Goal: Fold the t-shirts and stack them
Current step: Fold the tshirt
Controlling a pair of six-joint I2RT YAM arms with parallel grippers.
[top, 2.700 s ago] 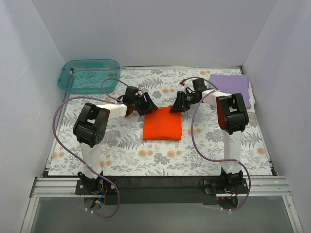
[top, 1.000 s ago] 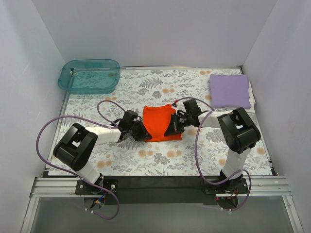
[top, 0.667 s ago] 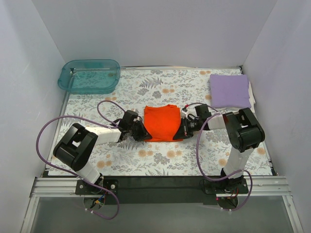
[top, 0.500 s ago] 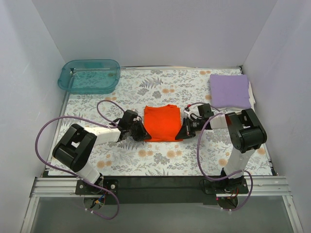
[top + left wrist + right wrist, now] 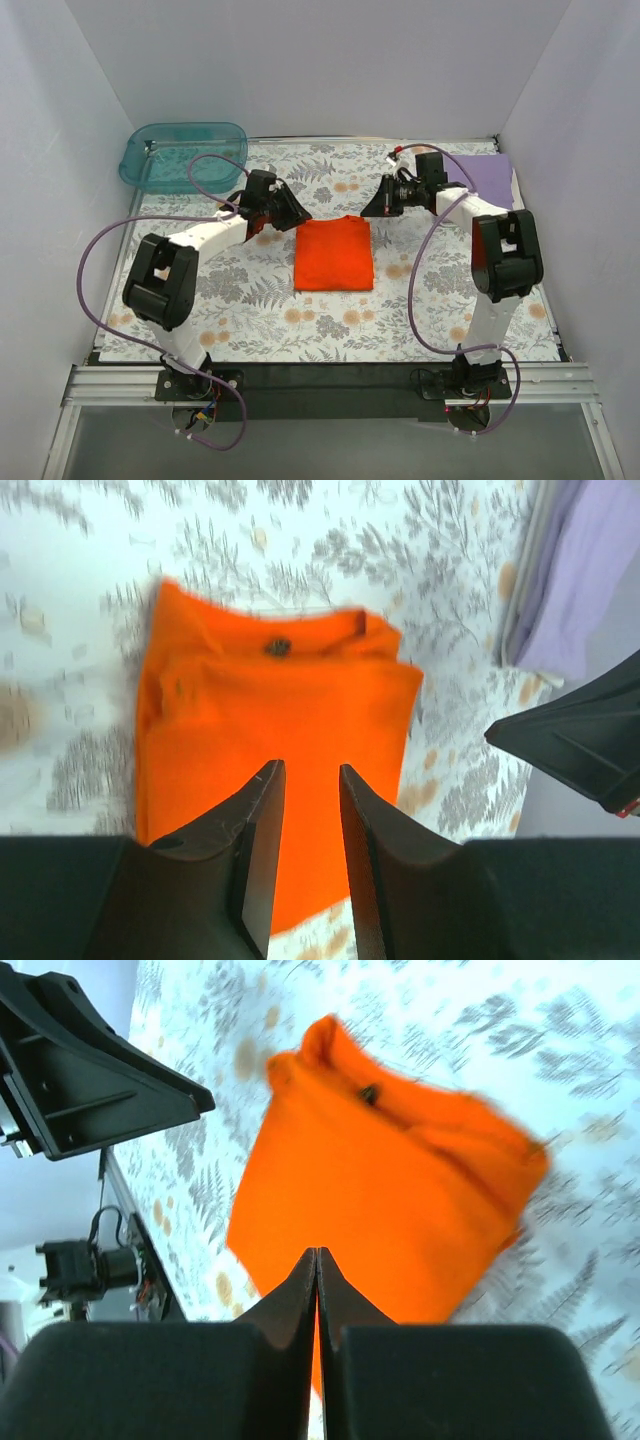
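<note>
The orange-red t-shirt [image 5: 333,256] lies folded in a flat rectangle at the middle of the floral cloth. My left gripper [image 5: 297,214] hovers just off its far left corner. In the left wrist view the left gripper [image 5: 308,768] is open by a narrow gap with nothing in it, and the orange shirt [image 5: 270,710] is below. My right gripper [image 5: 369,209] hovers off the far right corner. In its own view the right gripper [image 5: 317,1252] is shut and empty above the orange shirt [image 5: 390,1180]. The lavender t-shirt [image 5: 488,178] lies folded at the back right, partly behind the right arm.
A translucent teal tub [image 5: 185,157] stands at the back left corner. White walls close in the table on the left, back and right. The floral cloth [image 5: 250,320] covers the table. The lavender shirt [image 5: 590,570] sits close beside the right arm's wrist.
Both grippers have left the near corners of the orange shirt and moved up and back to its far side. The left jaws have closed partway. The shirt stays folded flat.
</note>
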